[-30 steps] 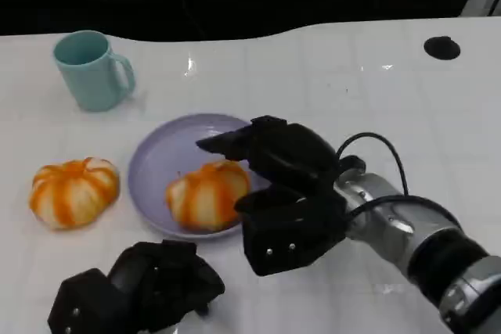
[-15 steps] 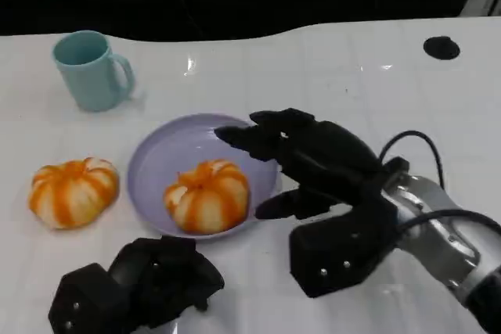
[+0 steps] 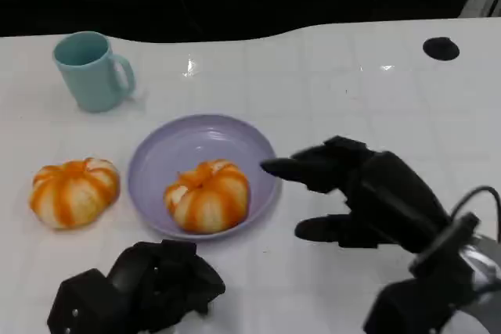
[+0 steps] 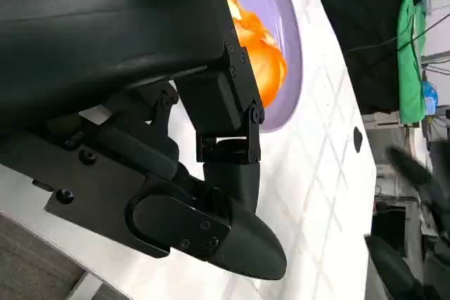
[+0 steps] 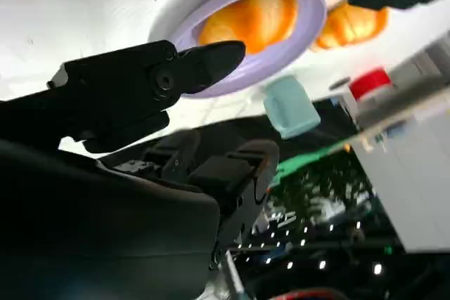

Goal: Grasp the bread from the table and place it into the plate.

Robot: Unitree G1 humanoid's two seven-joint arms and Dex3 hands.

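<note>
On plate (image 3: 160,154): round orange-white ribbed bread (image 3: 207,196) | right hand (image 3: 368,197) empty, fingers spread

Non-task items on tabletop

Teal mug (image 3: 90,69): upright at far left of white tabletop (image 3: 329,76), handle toward the right. Second orange-and-white striped bun (image 3: 74,192): on the tabletop at left, nearer than the mug, well apart from it. Small black round disc (image 3: 441,48): far right, near back edge. Dark background beyond the tabletop edge.
</note>
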